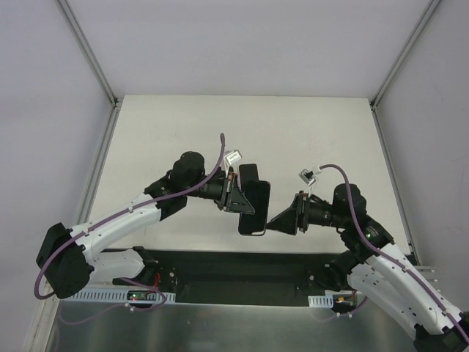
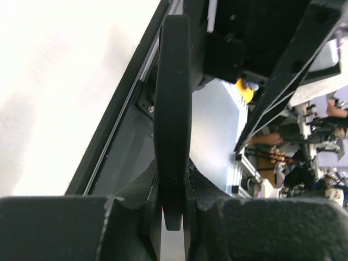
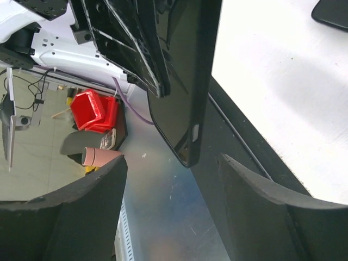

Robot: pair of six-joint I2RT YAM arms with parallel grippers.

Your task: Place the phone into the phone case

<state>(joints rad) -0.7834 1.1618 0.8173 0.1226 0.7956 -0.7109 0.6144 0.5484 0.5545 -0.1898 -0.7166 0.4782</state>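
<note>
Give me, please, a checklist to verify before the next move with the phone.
1. Left jaws grip the phone: ok, it is clamped edge-on between them.
2. Right jaws open: ok, they stand wide apart.
3. Right jaws clear of the phone: ok, a gap shows in the right wrist view.
4. Phone off the table: ok, it is held in the air.
5. Phone seated in the case: cannot tell; a second black item lies on the table behind it.

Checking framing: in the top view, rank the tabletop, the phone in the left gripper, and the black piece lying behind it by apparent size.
1. Tabletop.
2. Phone.
3. Black piece, partly hidden; the phone is raised, nearer the camera.
</note>
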